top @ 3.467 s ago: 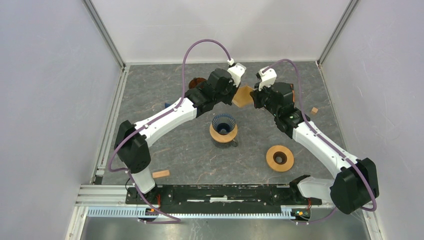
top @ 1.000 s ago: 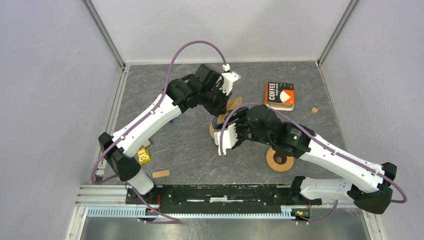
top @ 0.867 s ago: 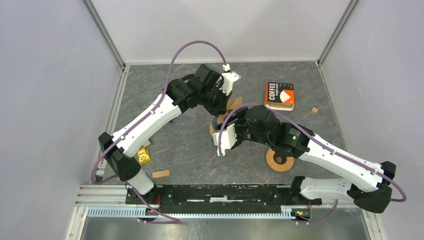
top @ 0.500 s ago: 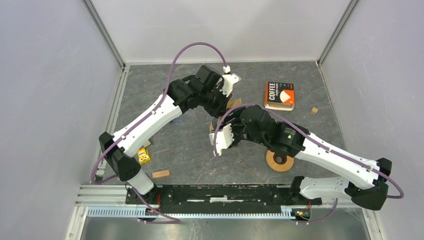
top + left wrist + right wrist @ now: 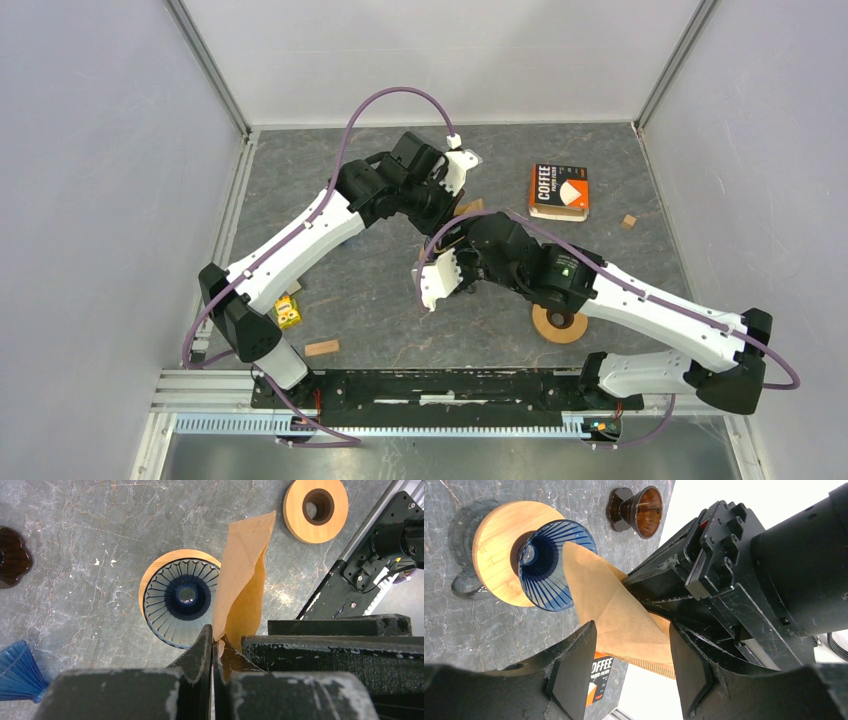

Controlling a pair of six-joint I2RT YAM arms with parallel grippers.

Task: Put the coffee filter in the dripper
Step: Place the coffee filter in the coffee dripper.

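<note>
My left gripper (image 5: pixel 215 635) is shut on the lower edge of a brown paper coffee filter (image 5: pixel 245 580). The filter hangs partly spread above the right rim of the blue ribbed dripper (image 5: pixel 185 600), which sits on a wooden ring. In the right wrist view the filter (image 5: pixel 619 615) reaches down with its tip at the dripper (image 5: pixel 546 565) rim. My right gripper (image 5: pixel 634 650) is open, one finger on each side of the filter's wide end, with gaps showing. From above, both grippers meet mid-table and only a sliver of filter (image 5: pixel 470 207) shows; the arms hide the dripper.
A coffee filter box (image 5: pixel 559 191) lies at the back right. A wooden ring (image 5: pixel 558 322) sits under the right forearm. A brown dripper (image 5: pixel 641 505) and a blue glass piece (image 5: pixel 17 672) lie to the left. A yellow box (image 5: pixel 288 313) and wooden block (image 5: pixel 321 348) sit near the front left.
My right arm has slid a little left and nearer, its fingers coming in slightly round the filter. The left gripper holds the filter nearer the front than before.
</note>
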